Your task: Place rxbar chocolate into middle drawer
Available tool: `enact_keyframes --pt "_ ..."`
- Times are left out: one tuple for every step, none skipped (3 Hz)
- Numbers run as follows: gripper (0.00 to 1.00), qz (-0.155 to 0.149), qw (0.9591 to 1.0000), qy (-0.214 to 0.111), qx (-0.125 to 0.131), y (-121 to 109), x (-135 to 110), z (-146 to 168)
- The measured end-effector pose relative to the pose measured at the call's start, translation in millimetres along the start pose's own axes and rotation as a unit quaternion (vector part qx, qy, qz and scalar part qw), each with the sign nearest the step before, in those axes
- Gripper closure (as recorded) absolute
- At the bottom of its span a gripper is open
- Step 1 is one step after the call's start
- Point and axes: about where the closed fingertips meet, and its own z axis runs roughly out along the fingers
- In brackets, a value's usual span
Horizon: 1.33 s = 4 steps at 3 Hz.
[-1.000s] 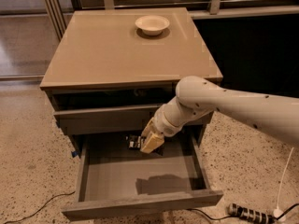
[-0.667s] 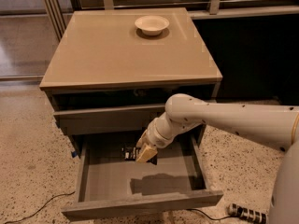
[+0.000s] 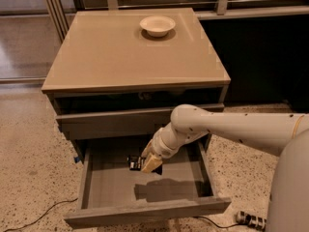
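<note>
The middle drawer [image 3: 145, 212] is pulled wide open and shows a flat grey floor [image 3: 111, 185]. My gripper [image 3: 149, 164] reaches down into it from the right, over the back middle of the floor. It is shut on the rxbar chocolate [image 3: 134, 162], a small black bar with white lettering that sticks out to the left of the tan fingers [image 3: 153, 164]. The bar hangs a little above the drawer floor, and the arm's shadow lies on the floor in front of it.
The grey drawer front [image 3: 111, 122] above is shut. A cream-white bowl [image 3: 157, 25] stands at the back of the cabinet top [image 3: 130, 62]. A power strip [image 3: 250, 220] and a thin cable [image 3: 38, 217] lie on the speckled floor.
My gripper has moved left and down into the open drawer, carrying the bar with it. The drawer and the bowl have not moved.
</note>
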Motion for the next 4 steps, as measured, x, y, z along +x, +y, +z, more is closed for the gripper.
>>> enact_keyframes --pt "1.0 0.001 1.0 -0.003 0.002 1 23 25" --pt "1.0 -0.005 0.9999 -0.002 0.008 3 41 45" --pt "1.0 -0.017 0.9998 0.003 0.012 2 58 70" --pt "1.0 -0.024 0.9996 0.005 0.011 2 66 85"
